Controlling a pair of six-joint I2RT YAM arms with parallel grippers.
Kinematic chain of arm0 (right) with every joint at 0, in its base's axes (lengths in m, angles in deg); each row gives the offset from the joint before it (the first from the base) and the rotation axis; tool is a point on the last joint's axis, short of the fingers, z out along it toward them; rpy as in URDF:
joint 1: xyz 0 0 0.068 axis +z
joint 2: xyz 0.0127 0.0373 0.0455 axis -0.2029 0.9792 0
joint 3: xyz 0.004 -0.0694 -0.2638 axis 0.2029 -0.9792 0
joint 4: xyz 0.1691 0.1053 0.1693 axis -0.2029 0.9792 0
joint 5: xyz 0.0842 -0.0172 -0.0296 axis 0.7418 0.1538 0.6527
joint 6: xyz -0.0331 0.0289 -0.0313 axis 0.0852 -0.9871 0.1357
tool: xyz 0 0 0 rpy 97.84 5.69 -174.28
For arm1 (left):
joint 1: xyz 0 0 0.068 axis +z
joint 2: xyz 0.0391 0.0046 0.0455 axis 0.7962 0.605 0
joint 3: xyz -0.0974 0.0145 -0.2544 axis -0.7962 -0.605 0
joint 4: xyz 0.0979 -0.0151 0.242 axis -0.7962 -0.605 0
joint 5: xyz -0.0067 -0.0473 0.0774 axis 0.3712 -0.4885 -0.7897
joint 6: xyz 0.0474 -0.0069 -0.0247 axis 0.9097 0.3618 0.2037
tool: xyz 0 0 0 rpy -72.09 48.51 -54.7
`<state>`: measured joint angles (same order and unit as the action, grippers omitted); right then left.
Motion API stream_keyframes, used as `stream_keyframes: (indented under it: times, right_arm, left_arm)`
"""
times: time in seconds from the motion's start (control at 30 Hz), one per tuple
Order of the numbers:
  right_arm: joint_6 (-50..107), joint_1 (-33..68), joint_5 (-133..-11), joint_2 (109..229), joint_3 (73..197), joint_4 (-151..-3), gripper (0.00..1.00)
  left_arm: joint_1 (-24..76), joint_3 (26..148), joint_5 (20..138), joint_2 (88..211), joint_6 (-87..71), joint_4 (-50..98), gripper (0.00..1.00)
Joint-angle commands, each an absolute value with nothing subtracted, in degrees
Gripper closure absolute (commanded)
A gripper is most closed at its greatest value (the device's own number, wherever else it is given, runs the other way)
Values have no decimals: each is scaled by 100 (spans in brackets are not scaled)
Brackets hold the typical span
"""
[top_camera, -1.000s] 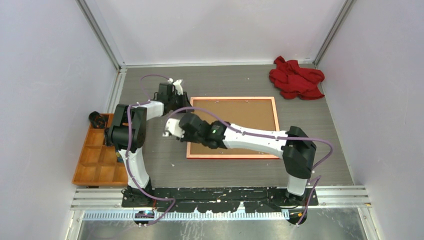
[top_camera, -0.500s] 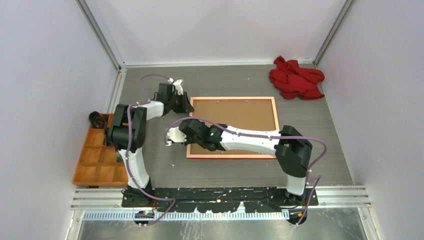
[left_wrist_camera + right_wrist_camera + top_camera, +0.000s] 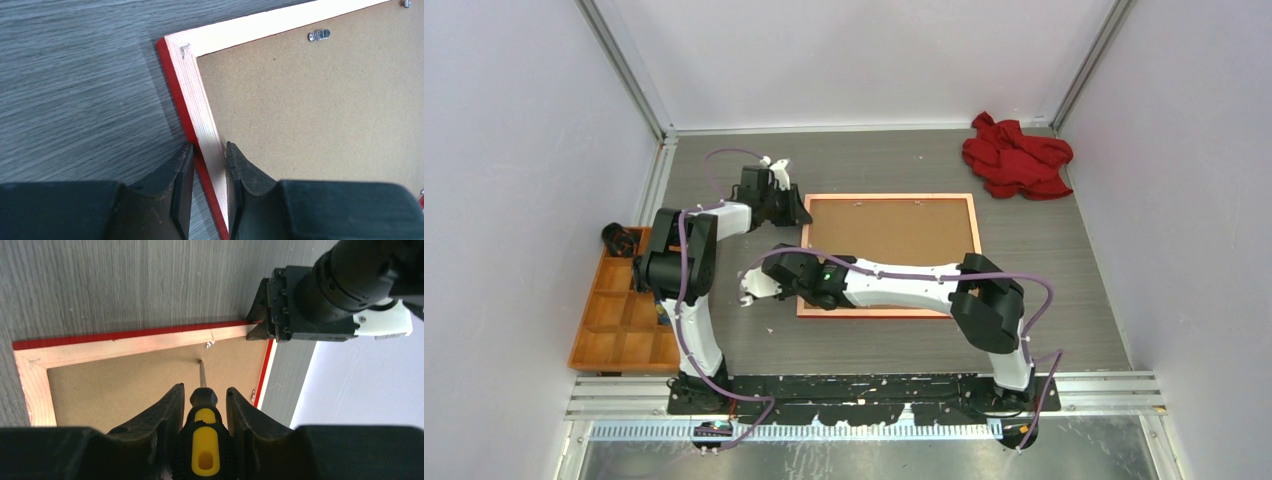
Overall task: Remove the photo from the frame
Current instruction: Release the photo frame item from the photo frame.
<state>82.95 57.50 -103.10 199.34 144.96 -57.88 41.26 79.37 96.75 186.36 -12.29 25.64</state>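
Note:
The frame (image 3: 889,197) lies face down on the table, its pale wooden back rim (image 3: 187,75) and red outer edge showing. A brown backing board (image 3: 894,235) fills it, so the photo is hidden. My left gripper (image 3: 209,150) is shut on the frame's left rail near the far left corner (image 3: 802,215). My right gripper (image 3: 202,390) points down over the left rail (image 3: 802,285) and is shut on a black and yellow screwdriver (image 3: 202,440). The screwdriver tip rests on the backing board (image 3: 120,385) close to a small metal clip (image 3: 207,345).
A crumpled red cloth (image 3: 1016,156) lies at the far right corner. An orange wooden tray (image 3: 619,320) with compartments stands at the table's left edge, with a black object (image 3: 617,238) at its far end. Small metal clips sit along the edges of the backing board.
My right arm has turned the gripper with the screwdriver, almost on the spot. The left arm and the frame have not moved.

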Motion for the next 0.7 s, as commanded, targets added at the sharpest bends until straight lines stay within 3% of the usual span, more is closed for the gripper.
stream_keyframes:
  times: [0.0,0.37,0.67]
  right_arm:
    - [8546,5913,-10376,20073,14954,-5658,99]
    - [8907,5944,-10141,20250,15348,-5287,99]
    - [8962,5852,-10192,20266,15008,-5837,99]
  left_arm:
    - [4099,7788,9888,18644,-1012,2419,77]
    - [4115,7786,9934,18650,-1017,2429,77]
    - [4120,7779,9959,18641,-1016,2439,77]
